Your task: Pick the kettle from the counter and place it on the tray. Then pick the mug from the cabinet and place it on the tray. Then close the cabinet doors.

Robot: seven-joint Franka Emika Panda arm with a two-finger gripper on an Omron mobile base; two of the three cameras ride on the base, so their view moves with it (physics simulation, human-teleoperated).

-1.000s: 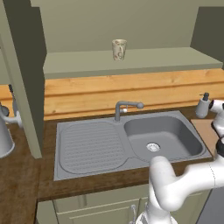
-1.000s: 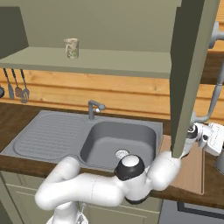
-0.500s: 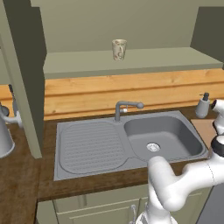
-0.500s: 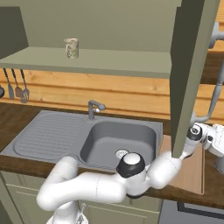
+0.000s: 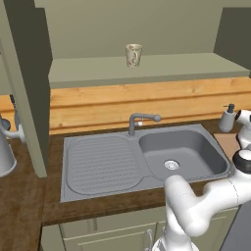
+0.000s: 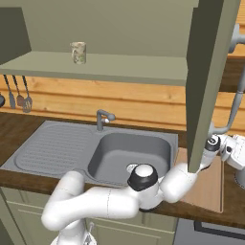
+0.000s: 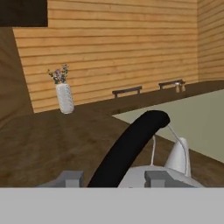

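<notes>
While the gripper (image 7: 113,178) straddles the kettle's black handle (image 7: 127,148), jaws apart, handle runs lengthwise between them, counter's (image 7: 48,140) right end.

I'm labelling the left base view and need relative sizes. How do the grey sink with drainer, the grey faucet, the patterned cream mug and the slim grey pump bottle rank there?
Largest to smallest as they appear:
1. Grey sink with ridged drainer
2. Grey faucet
3. Slim grey pump bottle and patterned cream mug: these look about alike, and the mug stands farther back, so I won't rank them.
</notes>
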